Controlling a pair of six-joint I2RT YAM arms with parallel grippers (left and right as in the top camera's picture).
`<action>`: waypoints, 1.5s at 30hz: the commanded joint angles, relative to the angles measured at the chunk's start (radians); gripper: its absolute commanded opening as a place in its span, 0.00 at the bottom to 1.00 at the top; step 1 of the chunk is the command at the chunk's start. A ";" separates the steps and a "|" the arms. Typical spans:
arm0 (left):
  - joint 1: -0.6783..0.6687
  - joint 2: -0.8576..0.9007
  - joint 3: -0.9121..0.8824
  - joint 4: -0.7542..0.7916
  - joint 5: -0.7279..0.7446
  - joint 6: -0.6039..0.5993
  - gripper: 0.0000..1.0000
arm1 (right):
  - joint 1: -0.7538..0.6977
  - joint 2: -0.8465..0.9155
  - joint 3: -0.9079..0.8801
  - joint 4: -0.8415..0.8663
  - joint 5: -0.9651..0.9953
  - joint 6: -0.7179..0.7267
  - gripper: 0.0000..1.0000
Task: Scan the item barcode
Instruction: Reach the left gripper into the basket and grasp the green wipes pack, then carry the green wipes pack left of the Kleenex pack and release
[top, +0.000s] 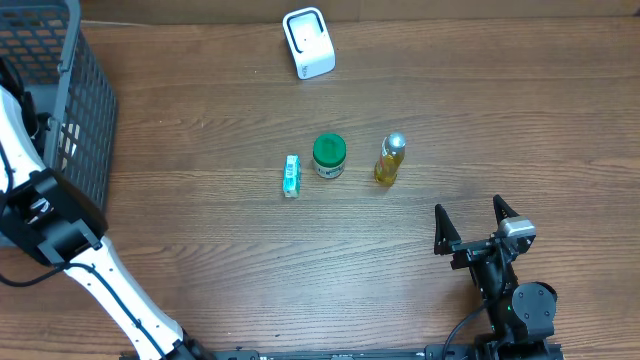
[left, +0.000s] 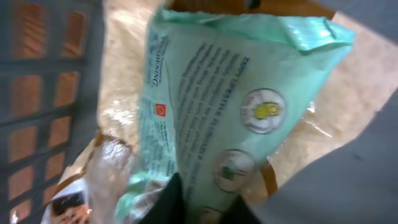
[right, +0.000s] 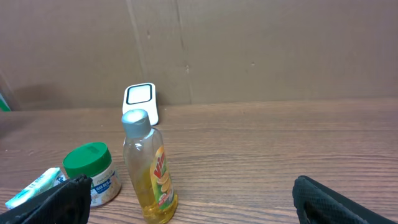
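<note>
My left gripper (left: 208, 205) is down inside the grey basket (top: 60, 90), out of sight in the overhead view. In the left wrist view its dark fingers (left: 169, 200) press on either side of the lower end of a mint-green printed packet (left: 230, 93), so it is shut on the packet. No barcode shows on the face I can see. The white scanner (top: 308, 42) stands at the table's far edge, seen too in the right wrist view (right: 142, 99). My right gripper (top: 477, 222) rests open near the front right, holding nothing (right: 196, 194).
On the table's middle stand a yellow-liquid bottle (top: 390, 160) (right: 148, 168), a green-lidded jar (top: 329, 156) (right: 93, 173) and a small teal box (top: 291, 176) (right: 34, 186). Other wrapped goods (left: 106, 168) lie beside the packet in the basket. The left arm (top: 60, 240) crosses the left edge.
</note>
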 joint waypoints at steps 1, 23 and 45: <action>-0.002 -0.160 0.067 -0.001 0.018 -0.089 0.04 | -0.006 -0.007 -0.011 0.003 0.002 -0.005 1.00; -0.254 -0.631 0.051 -0.339 0.437 -0.317 0.04 | -0.006 -0.007 -0.011 0.003 0.002 -0.004 1.00; -0.919 -0.627 -1.021 0.388 0.012 -0.524 0.04 | -0.006 -0.007 -0.011 0.002 0.002 -0.004 1.00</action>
